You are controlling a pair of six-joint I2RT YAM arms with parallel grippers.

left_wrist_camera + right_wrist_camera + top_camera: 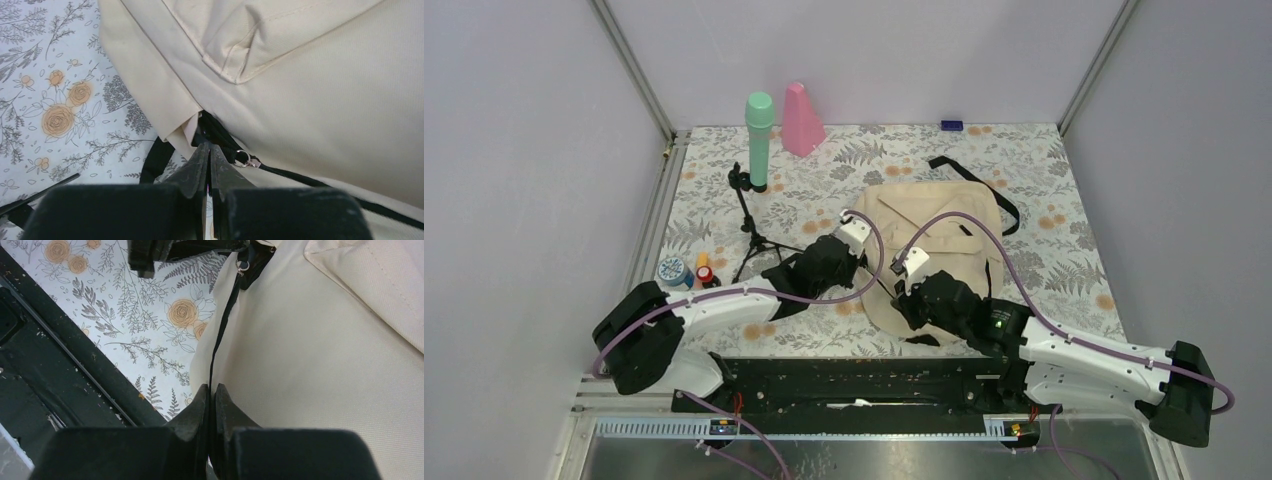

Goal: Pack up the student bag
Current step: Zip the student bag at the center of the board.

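Note:
The student bag (934, 215) lies flat in the middle of the table, cream with a black strap (989, 190) at its far side. My left gripper (873, 281) (209, 146) is shut at the middle of the bag's left edge, its tips pinching the black zipper trim (220, 137) beside a small metal zipper pull (242, 158). My right gripper (903, 293) (211, 388) is shut on the thin black zipper line (220, 335) along the bag's near edge. The left gripper's fingers (150, 255) show at the top of the right wrist view, close to the zipper pull (243, 267).
A green microphone (759, 135) on a black tripod (752, 235) and a pink cone-shaped thing (802, 120) stand at the back left. A blue tape roll (672, 272) and small orange and red items (704, 268) lie at the left. A black rail (854, 378) runs along the near edge.

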